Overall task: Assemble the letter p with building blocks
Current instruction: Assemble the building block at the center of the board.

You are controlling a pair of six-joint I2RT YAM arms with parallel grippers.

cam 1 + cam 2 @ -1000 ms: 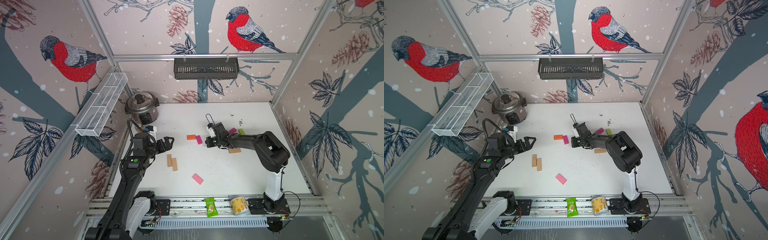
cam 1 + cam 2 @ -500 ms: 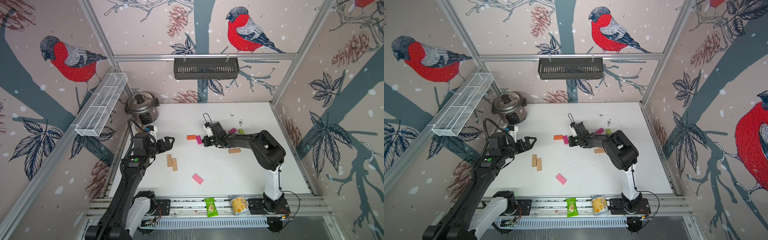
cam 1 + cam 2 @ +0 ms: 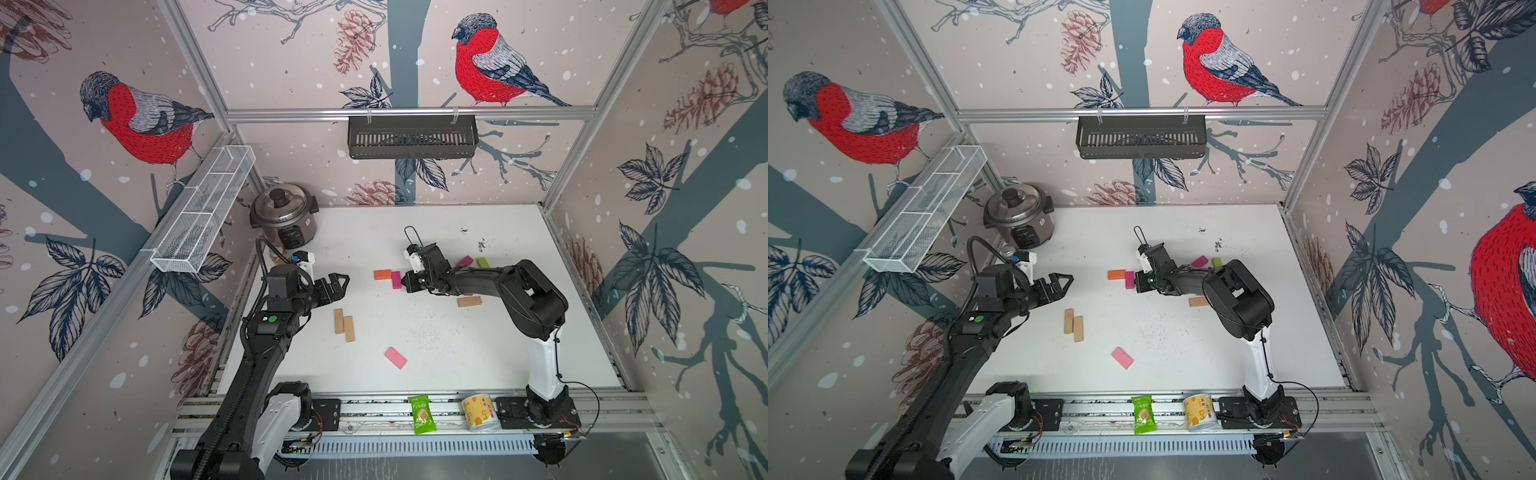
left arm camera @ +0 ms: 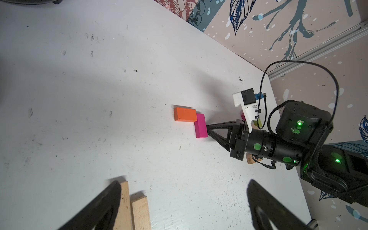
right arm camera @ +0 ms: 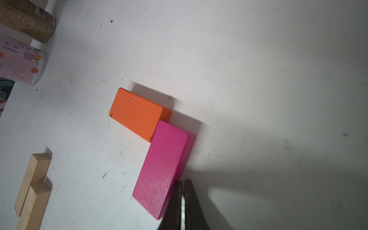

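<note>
**Operator:** State of the right tool point(image 5: 182, 184)?

**Technician:** Its jaws are pressed together with nothing between them. The closed tips touch the long edge of the magenta block point(image 5: 165, 169) at its near end. This reads as a push, not a pick.

**Operator:** Where are the blocks?

**Technician:** The magenta block lies flat on the worktop point(image 3: 457, 353), directly ahead of the right tool. Its far end touches the orange block point(image 5: 137, 113) at roughly a right angle, so the 2 form an L. The seam is not square, because the orange end sits partly offset from the magenta edge.

**Operator:** And the left tool point(image 3: 338, 284)?

**Technician:** Its jaws are spread wide and empty, above the worktop. 2 wood bars point(image 3: 344, 326) lie side by side just below its tips. A light pink block point(image 3: 395, 358) lies well apart from both tools.

**Operator:** Which step is this?

**Technician:** Probably aligning 1 corner of the letter's loop. The stem and the rest of the loop are not yet laid.

**Operator:** What does the next move need?

**Technician:** A short, light nudge, then a straight withdrawal so the tips do not drag the block. After that, fetch another piece. The wood bars suit the stem and lie nearest the left tool.
</note>
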